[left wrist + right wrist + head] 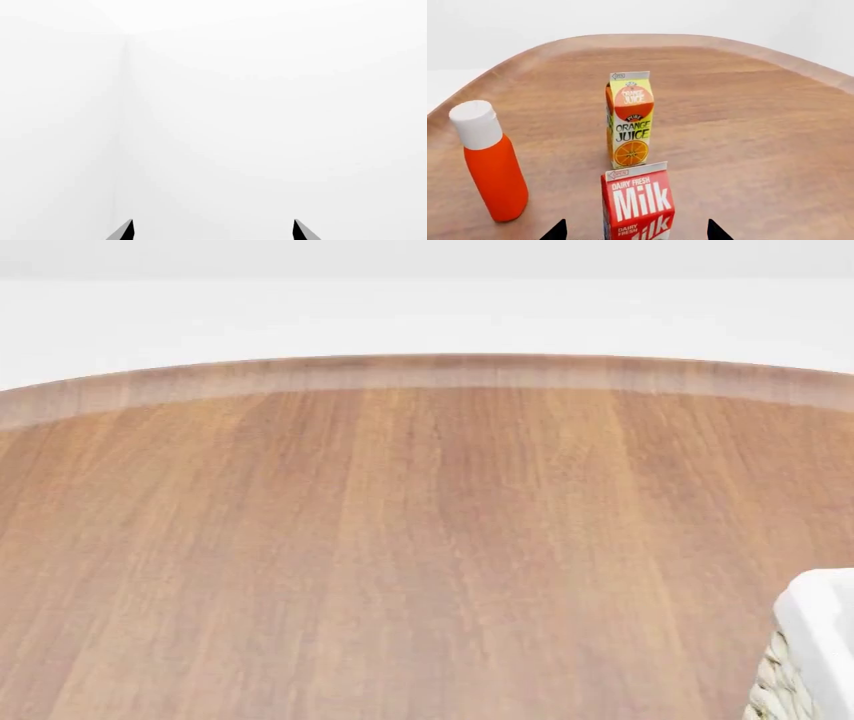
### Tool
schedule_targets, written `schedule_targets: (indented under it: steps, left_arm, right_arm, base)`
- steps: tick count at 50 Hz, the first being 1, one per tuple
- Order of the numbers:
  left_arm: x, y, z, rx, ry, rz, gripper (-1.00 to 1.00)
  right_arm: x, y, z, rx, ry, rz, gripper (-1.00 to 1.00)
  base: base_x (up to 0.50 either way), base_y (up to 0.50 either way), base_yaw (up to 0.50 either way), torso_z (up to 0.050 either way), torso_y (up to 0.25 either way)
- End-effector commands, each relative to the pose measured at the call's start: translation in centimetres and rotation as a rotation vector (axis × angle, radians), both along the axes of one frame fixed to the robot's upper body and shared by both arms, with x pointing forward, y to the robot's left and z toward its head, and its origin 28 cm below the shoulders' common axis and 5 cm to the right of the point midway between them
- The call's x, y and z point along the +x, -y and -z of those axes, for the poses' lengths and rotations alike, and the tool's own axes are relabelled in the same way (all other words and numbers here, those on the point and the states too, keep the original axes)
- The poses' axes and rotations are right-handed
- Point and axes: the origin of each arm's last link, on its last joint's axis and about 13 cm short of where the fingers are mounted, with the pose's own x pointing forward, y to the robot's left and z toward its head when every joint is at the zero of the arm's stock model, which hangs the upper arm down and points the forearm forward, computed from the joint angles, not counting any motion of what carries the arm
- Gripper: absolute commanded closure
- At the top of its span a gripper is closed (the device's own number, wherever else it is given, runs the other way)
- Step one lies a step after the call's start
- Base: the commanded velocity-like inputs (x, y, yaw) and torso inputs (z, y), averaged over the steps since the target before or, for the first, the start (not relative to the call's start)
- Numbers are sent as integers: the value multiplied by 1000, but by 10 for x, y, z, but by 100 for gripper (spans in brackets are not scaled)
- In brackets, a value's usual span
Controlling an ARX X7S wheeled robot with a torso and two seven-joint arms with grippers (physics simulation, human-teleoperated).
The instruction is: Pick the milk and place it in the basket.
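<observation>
In the left wrist view, the left gripper (213, 231) faces only blank white, its two dark tips set wide apart with nothing between them, so it looks released and idle. The head view shows bare wood table (400, 540) and, at the far right, just a corner of the basket (814, 640); neither arm nor the milk appears there. In the right wrist view, a bottle (490, 162) stands off to one side, a juice carton (630, 120) farther off, and the milk (637, 202) upright, nearest, between the tips of the right gripper (635, 231), which is spread and apparently not yet touching it. The step looks like the approach; next the jaws need to advance and close on the milk without nudging the juice.
</observation>
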Motion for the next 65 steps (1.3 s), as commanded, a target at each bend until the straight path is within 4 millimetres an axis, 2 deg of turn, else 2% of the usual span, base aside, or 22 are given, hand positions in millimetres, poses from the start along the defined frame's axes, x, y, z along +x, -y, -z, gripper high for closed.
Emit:
schedule_targets:
  steps: [1, 28, 65]
  left_arm:
    - [0, -5, 0, 0, 29, -42, -100]
    - [-1, -6, 2, 0, 26, -44, -100]
    - [-3, -8, 2, -3, 31, -48, -100]
  right_arm:
    - [15, -6, 4, -1, -11, -25, -100]
    - [49, -20, 21, -12, -79, -79, -100]
    - [63, -39, 48, -29, -161, -166, -100]
  base:
    - [0, 0, 0, 0, 0]
    - [0, 0, 0, 0, 0]
    - [0, 0, 0, 0, 0]
